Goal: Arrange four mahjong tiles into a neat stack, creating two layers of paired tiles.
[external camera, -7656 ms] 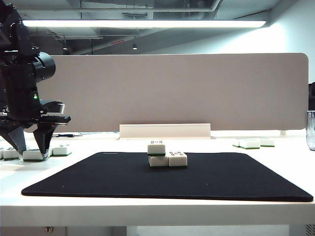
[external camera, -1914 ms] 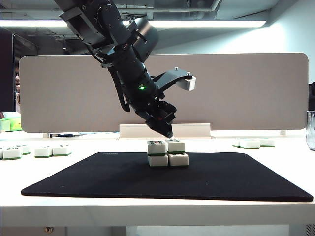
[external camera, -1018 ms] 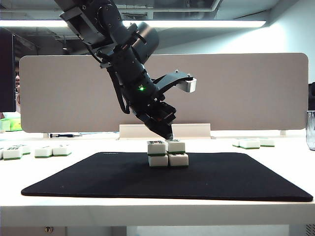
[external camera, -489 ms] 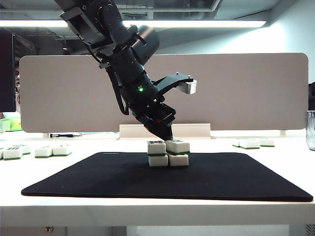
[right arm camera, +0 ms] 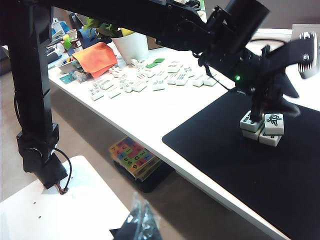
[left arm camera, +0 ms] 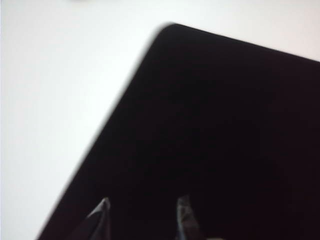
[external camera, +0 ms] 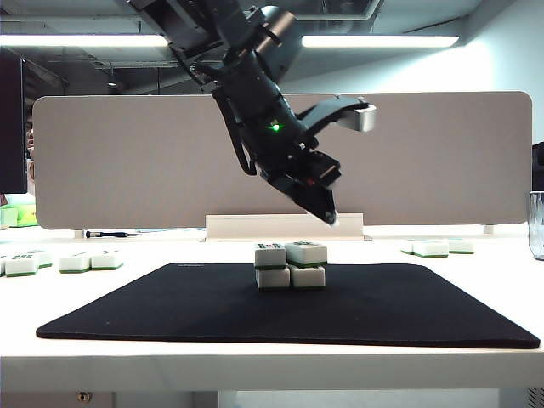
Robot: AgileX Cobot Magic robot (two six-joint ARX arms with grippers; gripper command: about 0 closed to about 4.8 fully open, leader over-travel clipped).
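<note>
The four mahjong tiles form the stack [external camera: 291, 265] on the black mat [external camera: 170, 310]: two white, green-backed tiles below and two on top. The upper right tile [external camera: 307, 252] sits slightly askew and overhangs its lower tile. My left gripper [external camera: 330, 218] hangs above and to the right of the stack, clear of it. In the left wrist view the left gripper [left arm camera: 144, 211] is open over bare mat [left arm camera: 225, 125] with nothing between its fingers. The right gripper [right arm camera: 142, 220] is shut, far off the table over the floor, and faces the stack [right arm camera: 262, 127].
Loose tiles lie on the white table left of the mat [external camera: 75, 262] and at the right rear [external camera: 438, 247]. A glass [external camera: 537, 225] stands at the right edge. A grey-beige partition [external camera: 408, 161] closes the back. An orange cloth [right arm camera: 97, 57] and a white pot [right arm camera: 134, 47] sit beyond the loose tiles.
The left gripper has lifted off the top of the stack and swung up and to the right. Just before that the upper right tile shifted slightly askew.
</note>
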